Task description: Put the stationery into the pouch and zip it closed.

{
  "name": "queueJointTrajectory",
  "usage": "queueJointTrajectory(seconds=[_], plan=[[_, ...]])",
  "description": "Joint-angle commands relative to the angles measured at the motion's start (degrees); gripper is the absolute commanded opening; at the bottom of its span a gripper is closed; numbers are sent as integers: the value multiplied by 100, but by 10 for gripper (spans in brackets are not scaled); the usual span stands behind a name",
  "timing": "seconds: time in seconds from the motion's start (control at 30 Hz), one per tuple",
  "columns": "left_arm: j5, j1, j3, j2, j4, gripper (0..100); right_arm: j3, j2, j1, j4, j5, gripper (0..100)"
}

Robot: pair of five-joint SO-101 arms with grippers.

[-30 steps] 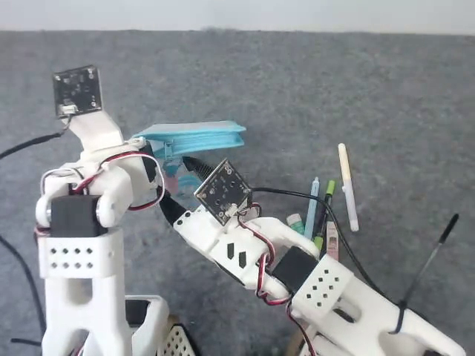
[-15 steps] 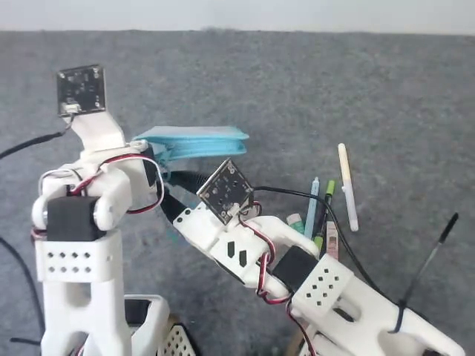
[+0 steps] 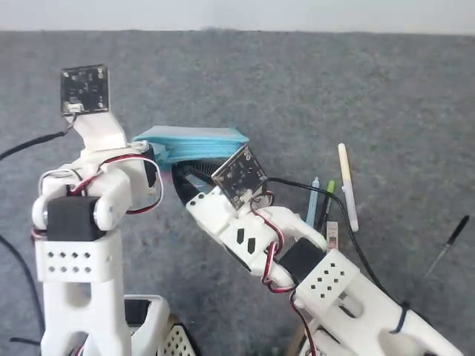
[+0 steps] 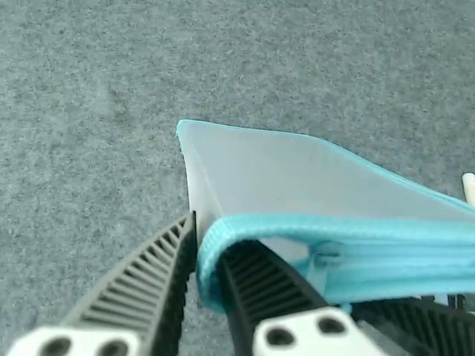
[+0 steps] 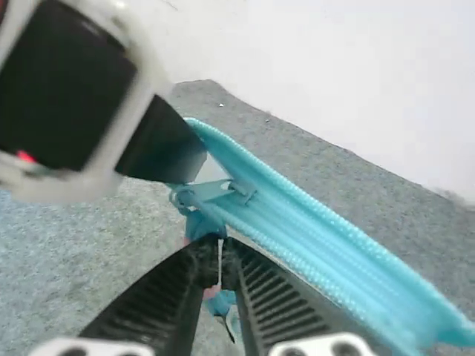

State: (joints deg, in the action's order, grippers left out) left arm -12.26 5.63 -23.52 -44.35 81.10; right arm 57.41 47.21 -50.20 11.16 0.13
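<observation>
Left gripper (image 4: 208, 237) is clamped on the end seam of the pouch (image 4: 297, 178), so that's your anchor. Right gripper (image 5: 220, 251) is pinched shut right at the pull (image 5: 200, 217) and looks to have its tab. The zip runs away ahead of it with the teeth meshed. The pens (image 3: 326, 204) lie well behind it, beside its arm. My take: the zip needs opening first. Drag straight along the teeth, away from the left gripper, low and slow. Left one needs a tight hold so the pouch is taut and doesn't fold.
</observation>
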Motion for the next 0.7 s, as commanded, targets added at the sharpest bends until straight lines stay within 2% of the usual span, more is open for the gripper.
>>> queueJointTrajectory(seconds=[0.0,0.07,0.23,0.43,0.53,0.67], plan=[[44,0,312,-44,-26,12,-132,22,-40,110,26,8],[62,0,189,-62,-114,12,-132,66,-75,259,26,49],[62,0,-145,-70,-527,12,-132,365,-171,910,26,227],[97,0,-110,-70,-589,12,-132,479,-954,1138,62,235],[422,0,-48,-44,-545,12,-132,453,-892,884,35,235],[475,-35,110,-70,-545,12,-132,453,-831,743,35,236]])
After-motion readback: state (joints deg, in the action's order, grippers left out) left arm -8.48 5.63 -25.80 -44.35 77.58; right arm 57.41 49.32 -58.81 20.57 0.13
